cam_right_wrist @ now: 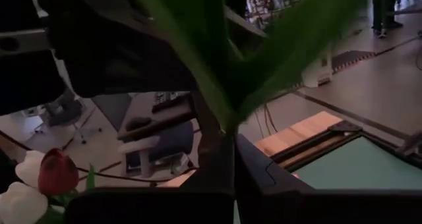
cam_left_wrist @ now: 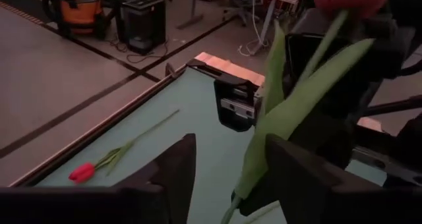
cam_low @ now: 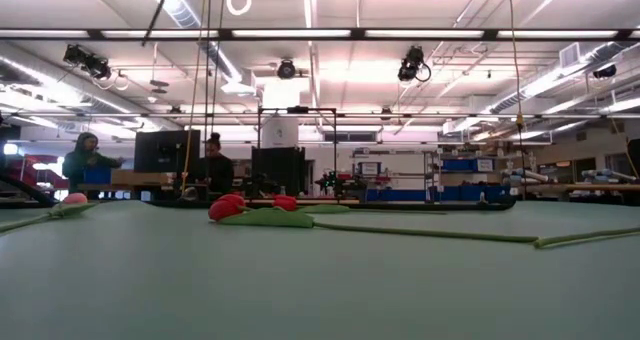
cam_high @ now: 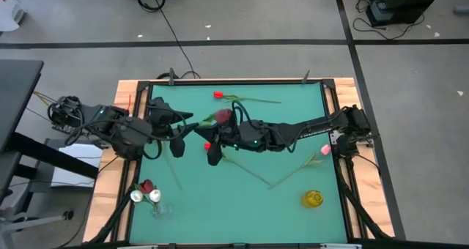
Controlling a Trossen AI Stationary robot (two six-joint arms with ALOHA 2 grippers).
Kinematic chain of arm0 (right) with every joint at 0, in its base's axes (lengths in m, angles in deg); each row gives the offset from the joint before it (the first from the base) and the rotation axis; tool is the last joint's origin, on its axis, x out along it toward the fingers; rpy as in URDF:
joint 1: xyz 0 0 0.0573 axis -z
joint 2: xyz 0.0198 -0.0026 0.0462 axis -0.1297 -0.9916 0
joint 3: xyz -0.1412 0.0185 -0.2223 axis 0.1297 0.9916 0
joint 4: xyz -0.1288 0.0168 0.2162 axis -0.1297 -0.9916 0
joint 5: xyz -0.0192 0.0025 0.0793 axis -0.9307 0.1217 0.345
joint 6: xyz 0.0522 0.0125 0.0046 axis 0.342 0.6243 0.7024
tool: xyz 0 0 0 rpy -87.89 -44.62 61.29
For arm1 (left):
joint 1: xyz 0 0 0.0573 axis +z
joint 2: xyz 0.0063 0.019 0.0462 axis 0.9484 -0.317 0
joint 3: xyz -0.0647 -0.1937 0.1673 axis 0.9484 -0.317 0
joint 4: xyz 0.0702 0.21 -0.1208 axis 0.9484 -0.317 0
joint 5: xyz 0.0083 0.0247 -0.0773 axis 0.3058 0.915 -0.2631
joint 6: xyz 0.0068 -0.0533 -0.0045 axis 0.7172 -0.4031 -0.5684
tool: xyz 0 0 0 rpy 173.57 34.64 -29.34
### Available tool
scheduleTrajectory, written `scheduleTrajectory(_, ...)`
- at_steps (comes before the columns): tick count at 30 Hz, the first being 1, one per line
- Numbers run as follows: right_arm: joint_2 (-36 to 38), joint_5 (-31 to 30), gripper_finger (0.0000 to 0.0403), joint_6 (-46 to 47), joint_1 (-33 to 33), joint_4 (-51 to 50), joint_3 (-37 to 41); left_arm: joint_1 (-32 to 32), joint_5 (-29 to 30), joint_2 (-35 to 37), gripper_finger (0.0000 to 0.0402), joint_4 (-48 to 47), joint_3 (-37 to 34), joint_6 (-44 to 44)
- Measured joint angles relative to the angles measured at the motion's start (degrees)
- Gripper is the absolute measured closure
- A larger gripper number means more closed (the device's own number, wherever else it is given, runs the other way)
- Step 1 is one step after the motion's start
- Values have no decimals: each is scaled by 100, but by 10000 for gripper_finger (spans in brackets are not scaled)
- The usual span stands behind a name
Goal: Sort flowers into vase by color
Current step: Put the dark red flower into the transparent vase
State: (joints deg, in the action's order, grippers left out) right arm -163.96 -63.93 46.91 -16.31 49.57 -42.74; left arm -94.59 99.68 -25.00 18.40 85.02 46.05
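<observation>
Right gripper [cam_high: 213, 155] at frame centre, jaws pinched on tulip [cam_high: 220, 118] stem. Left gripper [cam_high: 178, 146] just left, jaws spread. Three tulips left lying on tabletop [cam_high: 293, 117]; clear vase [cam_high: 158, 209], lower left, filled with three.

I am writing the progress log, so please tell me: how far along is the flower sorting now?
Done: the clear vase holds two white tulips and a dark red tulip.
In hand: the right gripper clamps the held red tulip over mid-table. The open left gripper is at its stem.
Left: two red tulips and the pink tulip lie on the mat. The yellow vase looks empty.
</observation>
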Motion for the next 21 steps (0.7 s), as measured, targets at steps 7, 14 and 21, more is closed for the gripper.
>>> scheduleTrajectory(7,0,526,401,-55,191,141,-2,2,-9,28,227,-17,0,256)
scheduleTrajectory(14,0,1011,401,-42,415,226,-2,2,-398,28,227,-33,0,431)
scheduleTrajectory(21,0,1470,401,93,598,241,-4,130,-409,28,245,-35,0,687)
